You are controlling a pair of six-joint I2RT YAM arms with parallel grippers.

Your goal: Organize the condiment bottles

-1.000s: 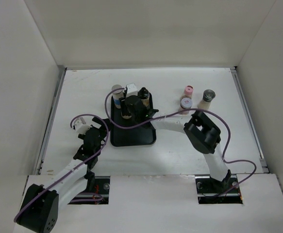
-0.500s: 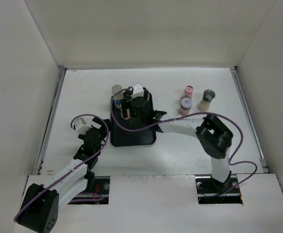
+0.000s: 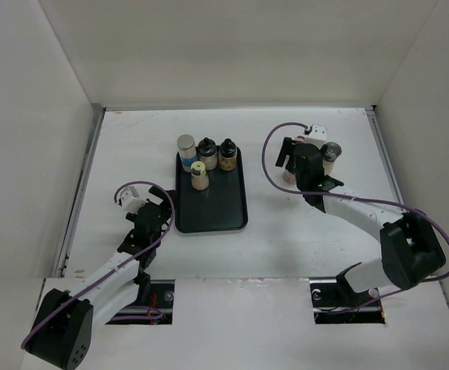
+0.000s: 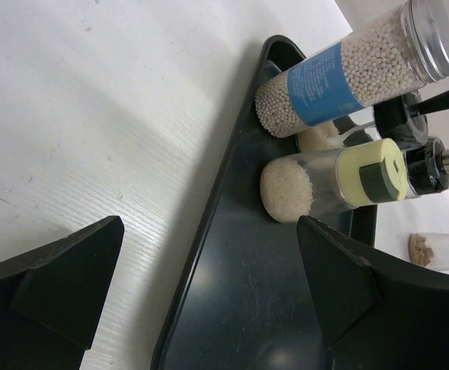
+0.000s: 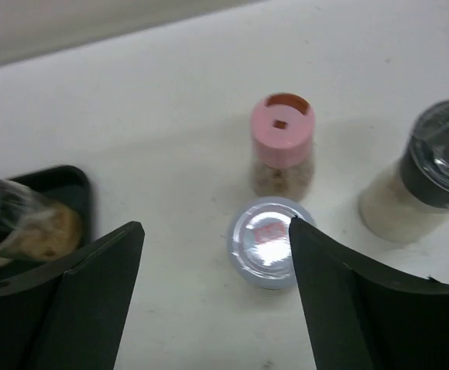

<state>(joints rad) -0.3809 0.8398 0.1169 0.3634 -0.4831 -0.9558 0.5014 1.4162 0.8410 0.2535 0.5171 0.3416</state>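
Four condiment bottles stand at the far end of the black tray (image 3: 212, 212): a white one with a blue band (image 3: 185, 149), two black-capped ones (image 3: 207, 153) (image 3: 227, 154) and a cream-capped one (image 3: 199, 177). Three others stand on the table to the right: pink-capped (image 5: 283, 142), silver-lidded (image 5: 266, 240) and dark-capped (image 5: 432, 181). My right gripper (image 5: 215, 231) hangs open above them, its right finger over the silver lid's edge. My left gripper (image 4: 209, 223) is open and empty, low over the tray's near left rim (image 4: 201, 254), facing the cream-capped bottle (image 4: 332, 185).
White walls enclose the table on the left, back and right. The near half of the tray (image 4: 263, 308) is bare. The tray's right corner with a black-capped bottle (image 5: 24, 223) shows at the left of the right wrist view.
My right gripper opened over the tray, left a bottle there, and swung right to hover above the three bottles on the table. The left arm has not moved.
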